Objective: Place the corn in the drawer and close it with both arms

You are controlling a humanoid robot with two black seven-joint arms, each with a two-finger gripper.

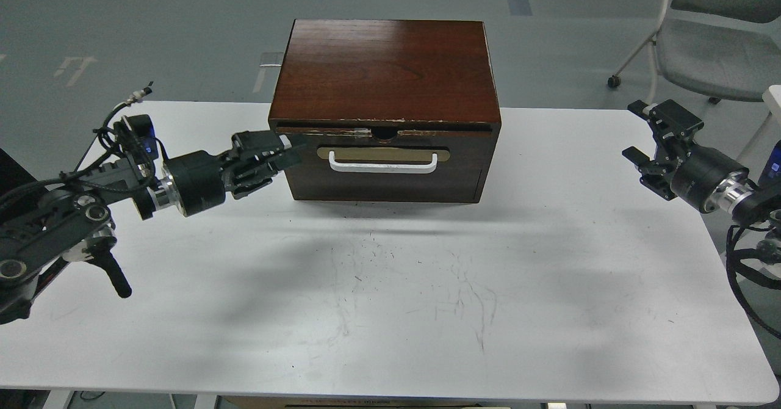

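drawer (390, 171): looks shut, stiff wood; i'd push its front.
corn: unseen.
left gripper (282, 152): jaws nearly closed, empty.
right gripper (637, 131): jaws spread, empty.

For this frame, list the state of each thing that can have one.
drawer: shut, front flush with the cabinet
handle: free, nothing gripping it
corn: not visible
left gripper: by the cabinet's left front corner, holding nothing; open or shut unclear
right gripper: open, empty, off to the right

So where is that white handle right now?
In the head view, the white bar handle sits on the drawer front, centre table, just right of the left gripper.
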